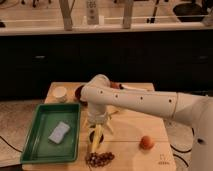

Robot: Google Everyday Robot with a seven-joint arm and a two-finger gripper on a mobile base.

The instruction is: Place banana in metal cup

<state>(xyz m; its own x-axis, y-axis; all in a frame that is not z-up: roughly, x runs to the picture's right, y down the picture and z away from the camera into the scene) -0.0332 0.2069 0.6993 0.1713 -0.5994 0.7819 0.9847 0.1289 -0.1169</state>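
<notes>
The banana [95,141] is a small yellow fruit lying lengthwise on the wooden table [131,129], its far end right under my gripper. My gripper [98,126] points down from the white arm [145,102] and stands over that end of the banana. A small dark round shape [92,134] lies under the banana, showing on both sides of it, just below the gripper; it may be the metal cup, but I cannot tell for sure.
A green tray [40,145] with a grey sponge [59,132] lies at the left. A white cup [60,93] and a dark red bowl [80,93] stand at the back left. Dark grapes [99,158] lie at the front edge, an orange [146,142] at the right.
</notes>
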